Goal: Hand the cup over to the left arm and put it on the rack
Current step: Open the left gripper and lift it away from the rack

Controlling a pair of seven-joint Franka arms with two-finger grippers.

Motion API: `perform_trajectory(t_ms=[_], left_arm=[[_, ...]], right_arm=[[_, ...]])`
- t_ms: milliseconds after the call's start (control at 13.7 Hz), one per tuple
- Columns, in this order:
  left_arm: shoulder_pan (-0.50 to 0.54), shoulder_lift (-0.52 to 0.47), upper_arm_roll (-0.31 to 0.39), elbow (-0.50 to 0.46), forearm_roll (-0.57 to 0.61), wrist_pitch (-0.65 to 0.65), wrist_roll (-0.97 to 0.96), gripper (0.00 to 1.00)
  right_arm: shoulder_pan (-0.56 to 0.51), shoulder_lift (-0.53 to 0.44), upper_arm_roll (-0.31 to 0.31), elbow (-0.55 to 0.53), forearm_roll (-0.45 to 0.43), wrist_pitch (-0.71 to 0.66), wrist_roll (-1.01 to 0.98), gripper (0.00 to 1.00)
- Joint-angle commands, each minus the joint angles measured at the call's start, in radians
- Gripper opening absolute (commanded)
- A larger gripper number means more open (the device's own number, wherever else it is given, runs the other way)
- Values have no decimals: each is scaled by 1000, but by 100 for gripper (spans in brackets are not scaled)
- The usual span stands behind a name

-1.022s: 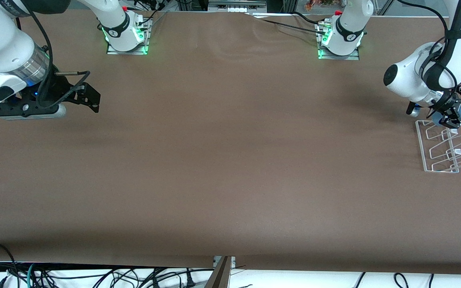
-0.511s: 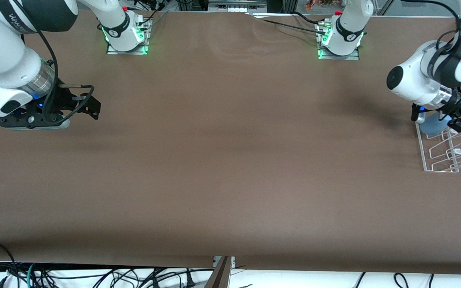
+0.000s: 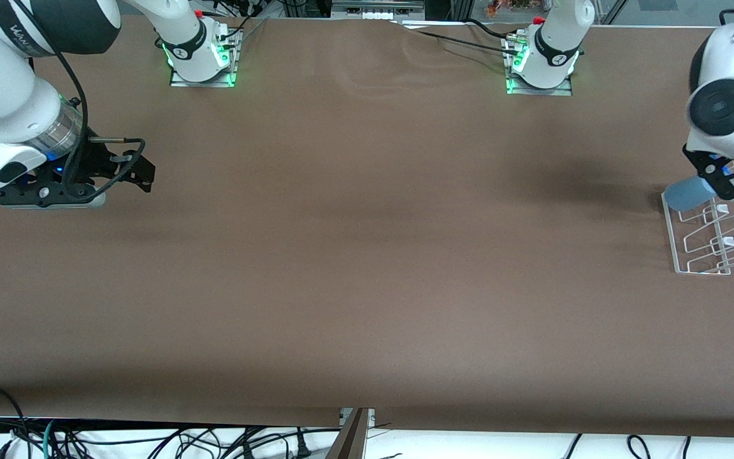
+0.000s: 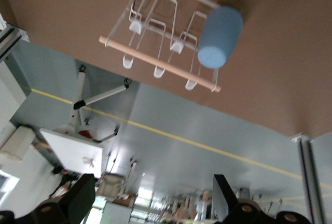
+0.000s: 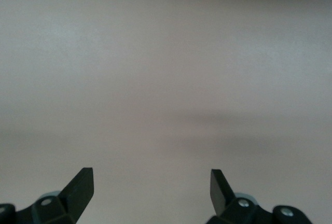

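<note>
Item: cup (image 3: 687, 193), light-blue plastic tumbler, tapered, no handle. Location: lying tilted on the rack (image 3: 698, 245), at the rack end farthest from the front camera, toward the left arm's end of the tabletop (image 3: 367, 255). In the left wrist view the cup (image 4: 220, 36) sits over an upright wire loop, short of the wooden rod (image 4: 155, 62), and nothing grips it.

Handling, by judgement: expect it light, stiff enough for a firm pinch, and smooth, so prone to slip or roll. If you must regrasp, take it across the mid-wall, where the taper gives the fingers parallel contact; avoid the rim. The wire rack looks light too, and may shift if you nudge it.

Left gripper (image 3: 720, 178): off to one side of the cup, well above it; fingers (image 4: 78, 200) spread wide, holding nothing.

Right gripper (image 3: 141, 172): waits high over bare tabletop at the right arm's end; fingers (image 5: 80, 187) apart, holding nothing.

Status, by judgement: placement looks done; check the cup sits steady.
</note>
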Motion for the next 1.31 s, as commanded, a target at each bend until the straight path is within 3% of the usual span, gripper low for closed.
perform_trajectory(t_ms=[0,219,365,657,1022,1241], left_arm=[[-5,25,3,154,-241,-39,-7,100],[-42,25,1,234,-442,-119,-274,100],[-77,25,1,254,-537,-160,-538,100],[-70,27,4,267,-774,-153,-821,100],[-51,33,27,283,-829,-11,-852,100],[-57,35,27,290,-863,-18,-883,100]], right_arm=[[-13,-4,1,-4,6,5,-23,99],[-33,-4,-19,-6,87,2,-23,99],[-39,-4,-22,-7,92,1,-23,99],[-54,-4,-30,-9,92,-9,-23,99],[-71,2,-31,-13,86,4,-25,99],[-70,2,-31,-12,78,10,-46,99]])
